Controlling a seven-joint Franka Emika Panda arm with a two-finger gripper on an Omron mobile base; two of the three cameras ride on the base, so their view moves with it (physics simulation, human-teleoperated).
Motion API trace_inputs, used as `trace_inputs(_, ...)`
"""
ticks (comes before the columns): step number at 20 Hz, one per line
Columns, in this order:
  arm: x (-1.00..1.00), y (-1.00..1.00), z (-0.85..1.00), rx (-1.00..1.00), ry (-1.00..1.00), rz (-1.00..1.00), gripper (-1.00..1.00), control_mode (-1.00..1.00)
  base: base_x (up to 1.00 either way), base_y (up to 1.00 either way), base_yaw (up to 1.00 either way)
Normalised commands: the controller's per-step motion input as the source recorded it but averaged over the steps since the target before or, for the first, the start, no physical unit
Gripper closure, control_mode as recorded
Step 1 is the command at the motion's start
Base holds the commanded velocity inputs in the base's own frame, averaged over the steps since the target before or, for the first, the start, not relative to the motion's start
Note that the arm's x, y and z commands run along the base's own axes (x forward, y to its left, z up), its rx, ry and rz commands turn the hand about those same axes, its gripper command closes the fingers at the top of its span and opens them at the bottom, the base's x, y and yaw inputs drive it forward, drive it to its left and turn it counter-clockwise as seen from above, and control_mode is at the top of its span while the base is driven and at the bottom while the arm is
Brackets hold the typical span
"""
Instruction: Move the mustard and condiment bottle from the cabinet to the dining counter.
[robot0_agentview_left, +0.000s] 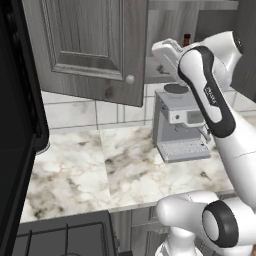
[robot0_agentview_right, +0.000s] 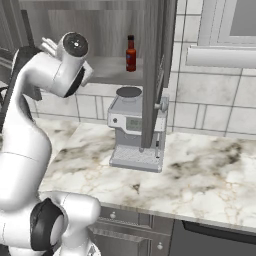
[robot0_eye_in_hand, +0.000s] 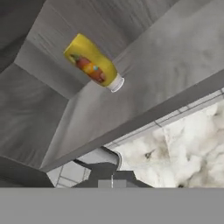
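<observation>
- Nearest to us in both base views is the robot's glossy white arm (robot0_agentview_left: 220, 140), smooth and rounded, with dark joint rings and a black band along its upper link.
- Beneath it spreads the marble tabletop (robot0_agentview_left: 75, 170), white with grey-brown veins, polished and flat, backed by pale square tiles.
- On that tabletop stands a boxy grey coffee machine (robot0_agentview_right: 131, 131) with a round dark top and a ribbed drip tray.
- Above it hangs the cabinet (robot0_agentview_left: 90, 45), grey wood-grain with raised-panel doors and a small round knob; the doors stand open.
- The condiment bottle (robot0_agentview_right: 131, 53), slim and dark reddish-brown with a narrow neck and dark cap, stands upright on the cabinet's grey shelf (robot0_agentview_right: 107, 70).
- In the hand view the mustard (robot0_eye_in_hand: 91, 62), squat and yellow with a red-orange label and a white cap, sits on that matte grey shelf, near the back corner.
- The hand (robot0_agentview_left: 165, 52) reaches up to the shelf's edge, well apart from the mustard; whether its fingers are apart or together, we cannot tell.
</observation>
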Motion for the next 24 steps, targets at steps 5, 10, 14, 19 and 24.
trace_inputs(5,0.54,0.63,-0.20,0.22,0.08,0.28,1.00,-1.00,0.00,0.00,0.00)
trace_inputs(10,-0.12,0.94,0.02,0.08,0.03,0.26,1.00,-1.00,0.00,0.00,0.00)
trace_inputs(14,-1.00,0.85,0.10,0.00,0.00,0.25,1.00,-1.00,0.00,0.00,0.00)
trace_inputs(19,-1.00,0.67,0.08,0.00,-0.04,0.25,1.00,-1.00,0.00,0.00,0.00)
trace_inputs(24,-0.84,0.92,-0.01,-0.02,-0.08,0.11,1.00,-1.00,0.00,0.00,0.00)
